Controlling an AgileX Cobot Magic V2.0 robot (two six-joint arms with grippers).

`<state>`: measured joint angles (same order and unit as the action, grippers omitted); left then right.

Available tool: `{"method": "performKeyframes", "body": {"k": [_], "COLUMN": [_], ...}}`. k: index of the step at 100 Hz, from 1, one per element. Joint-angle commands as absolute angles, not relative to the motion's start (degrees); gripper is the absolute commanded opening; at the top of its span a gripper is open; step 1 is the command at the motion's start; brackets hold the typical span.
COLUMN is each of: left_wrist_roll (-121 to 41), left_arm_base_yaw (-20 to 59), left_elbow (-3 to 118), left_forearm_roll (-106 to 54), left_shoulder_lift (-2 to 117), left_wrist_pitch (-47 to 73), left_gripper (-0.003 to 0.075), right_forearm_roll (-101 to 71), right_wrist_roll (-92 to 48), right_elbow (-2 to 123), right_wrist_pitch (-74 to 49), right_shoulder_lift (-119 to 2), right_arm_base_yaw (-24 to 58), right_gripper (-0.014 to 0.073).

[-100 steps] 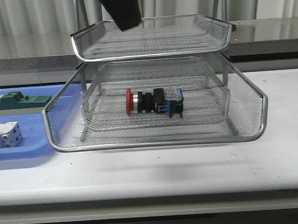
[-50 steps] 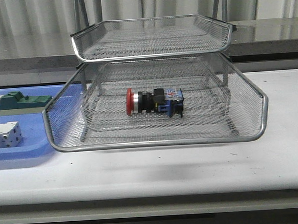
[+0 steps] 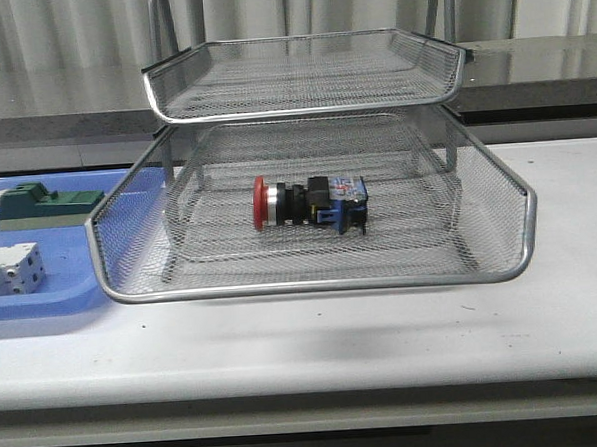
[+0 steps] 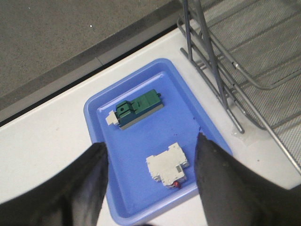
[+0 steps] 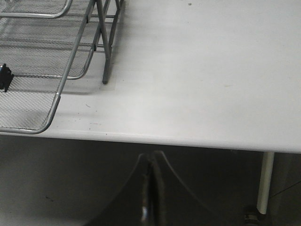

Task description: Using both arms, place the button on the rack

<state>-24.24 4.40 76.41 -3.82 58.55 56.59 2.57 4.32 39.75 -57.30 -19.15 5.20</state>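
The button [image 3: 307,203] lies on its side in the rack's [image 3: 312,285] lower wide tier, red head pointing left, with nothing touching it. Neither arm shows in the front view. In the left wrist view my left gripper [image 4: 150,143] is open and empty, held high over the blue tray [image 4: 96,110], with the rack's legs [image 4: 221,80] off to one side. In the right wrist view my right gripper [image 5: 151,159] is shut with nothing in it, out past the table's front edge [image 5: 188,141]. The rack's corner [image 5: 59,89] is in that view, with a small black piece [image 5: 3,77] inside at the frame's edge.
The blue tray [image 3: 42,297] left of the rack holds a green block [image 3: 42,202] and a white block [image 3: 10,269]; both also appear in the left wrist view, the green block [image 4: 138,108] and the white block [image 4: 167,165]. White tabletop [image 5: 202,70] spreads right of the rack.
A black arm segment that hung over the rack's top tier a second ago has left the front view. The button has stayed put.
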Motion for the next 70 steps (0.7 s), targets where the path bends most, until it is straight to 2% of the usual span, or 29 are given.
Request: {"method": "performKeyframes", "body": {"k": [1,37,70], "left_wrist_roll": [-23.49,-23.36,-23.36], "left_arm_base_yaw": [3.85,3.85,3.85], "left_elbow": [69.62,35.54,17.15], "left_forearm_roll": [-7.67,-13.81,-21.05], "left_shoulder_lift": [52.40,30.94,14.06], "left_wrist_pitch": [44.57,21.42,6.06], "left_gripper": [0.0400,0.0400,0.0400], "right_forearm_roll": [3.25,3.25,3.25], "right_wrist_roll": [4.52,4.52,4.52], "right_elbow": [41.62,41.62,41.62], "right_wrist_pitch": [-53.54,-53.54,-53.54], "right_shoulder_lift": [-19.61,-19.61,-19.61], "right_arm_base_yaw": [5.02,5.02,5.02], "right_gripper": [-0.0069,-0.0069,-0.0069]}}
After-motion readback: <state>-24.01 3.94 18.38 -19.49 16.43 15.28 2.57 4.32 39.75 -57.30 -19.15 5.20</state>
